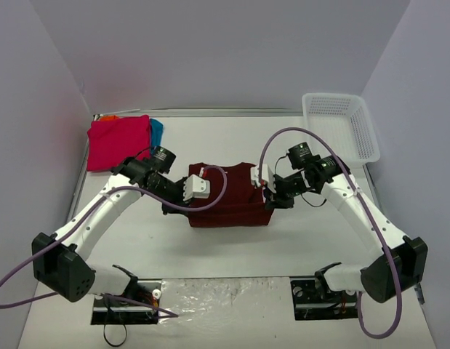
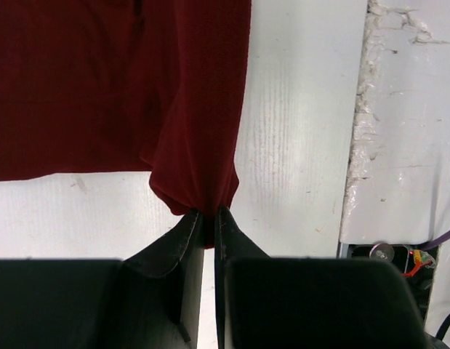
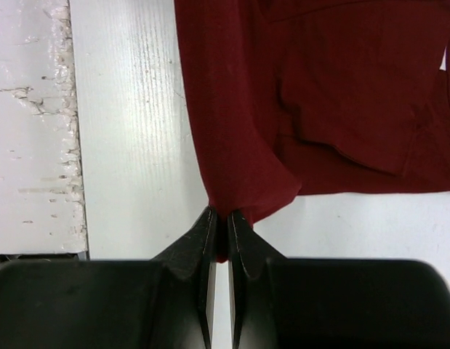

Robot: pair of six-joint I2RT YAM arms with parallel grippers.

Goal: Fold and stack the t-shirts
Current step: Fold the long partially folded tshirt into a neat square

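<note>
A dark maroon t-shirt [image 1: 228,200] lies partly folded in the middle of the table. My left gripper [image 1: 182,206] is at its left edge and my right gripper [image 1: 267,199] is at its right edge. In the left wrist view my gripper [image 2: 209,218] is shut on a bunched corner of the maroon cloth [image 2: 101,87], which is lifted off the table. In the right wrist view my gripper [image 3: 219,219] is shut on another bunched corner of the same shirt [image 3: 341,94]. A bright pink shirt [image 1: 119,142] lies folded at the back left, with teal [image 1: 157,131] and orange [image 1: 107,117] cloth showing under it.
A white mesh basket [image 1: 341,127] stands at the back right corner. Grey walls close in the table at the back and both sides. A worn, shiny strip [image 1: 225,298] runs along the near edge between the arm bases.
</note>
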